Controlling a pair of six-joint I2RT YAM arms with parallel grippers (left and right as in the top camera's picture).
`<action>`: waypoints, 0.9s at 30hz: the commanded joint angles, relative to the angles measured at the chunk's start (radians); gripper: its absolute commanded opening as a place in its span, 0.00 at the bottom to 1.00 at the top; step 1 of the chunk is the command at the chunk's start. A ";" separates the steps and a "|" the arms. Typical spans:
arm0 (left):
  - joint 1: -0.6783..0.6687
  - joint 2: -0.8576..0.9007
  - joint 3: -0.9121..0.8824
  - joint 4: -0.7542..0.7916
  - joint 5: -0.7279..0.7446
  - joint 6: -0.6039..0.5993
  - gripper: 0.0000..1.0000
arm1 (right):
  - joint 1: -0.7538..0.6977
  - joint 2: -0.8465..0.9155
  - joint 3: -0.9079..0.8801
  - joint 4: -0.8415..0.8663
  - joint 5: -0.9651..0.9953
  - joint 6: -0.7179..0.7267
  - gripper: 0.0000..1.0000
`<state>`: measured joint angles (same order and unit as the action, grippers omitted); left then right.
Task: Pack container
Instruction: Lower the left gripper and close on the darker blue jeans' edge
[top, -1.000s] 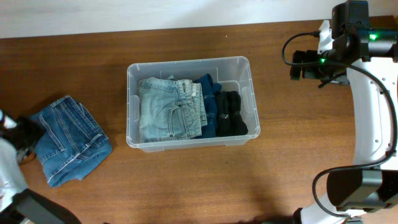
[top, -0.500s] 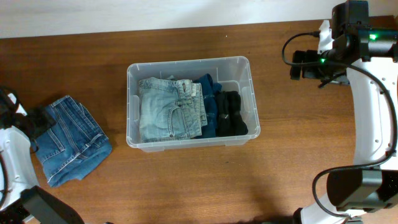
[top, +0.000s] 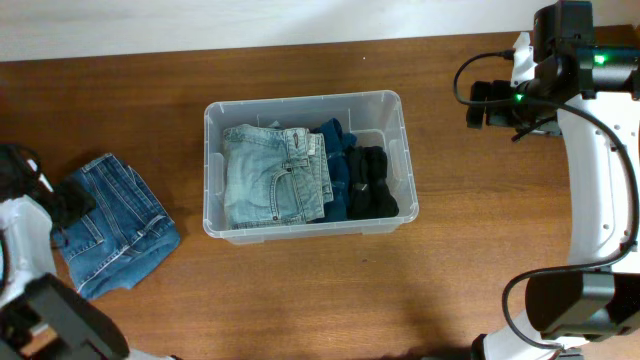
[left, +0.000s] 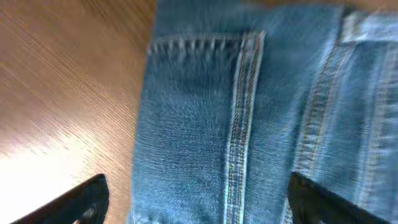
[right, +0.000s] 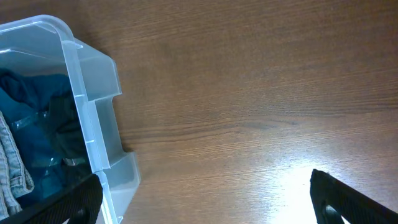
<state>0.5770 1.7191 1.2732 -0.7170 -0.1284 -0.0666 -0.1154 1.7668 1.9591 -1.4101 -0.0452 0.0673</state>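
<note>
The clear plastic container (top: 390, 105) stands mid-table and holds folded light-blue jeans (top: 270, 175), a dark blue garment (top: 338, 165) and a black garment (top: 372, 185). Its corner also shows in the right wrist view (right: 93, 93). A folded pair of blue jeans (top: 115, 225) lies on the table at the left and fills the left wrist view (left: 249, 112). My left gripper (top: 62, 205) is open and low over the left edge of these jeans, its fingers (left: 199, 202) spread across the denim. My right gripper (top: 482, 105) is open and empty, right of the container.
The brown wooden table (top: 300, 290) runs under everything. A pale wall strip (top: 200, 20) lies along the far edge. The right arm's white links (top: 600, 180) stand along the right side.
My left arm has shifted at the table's left edge and its gripper now sits over the left edge of the loose blue jeans. The right arm and container have not moved.
</note>
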 joint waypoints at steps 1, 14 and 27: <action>0.002 0.066 -0.018 -0.006 -0.011 0.019 0.96 | -0.004 -0.009 0.006 0.000 0.005 0.000 0.98; 0.074 0.116 -0.019 -0.008 0.031 0.011 0.99 | -0.004 -0.009 0.006 0.000 0.005 0.000 0.99; 0.108 0.115 -0.018 0.026 0.224 0.016 0.99 | -0.004 -0.009 0.006 0.000 0.005 0.000 0.98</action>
<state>0.6785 1.8256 1.2640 -0.6979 0.0273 -0.0597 -0.1154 1.7668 1.9591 -1.4101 -0.0452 0.0677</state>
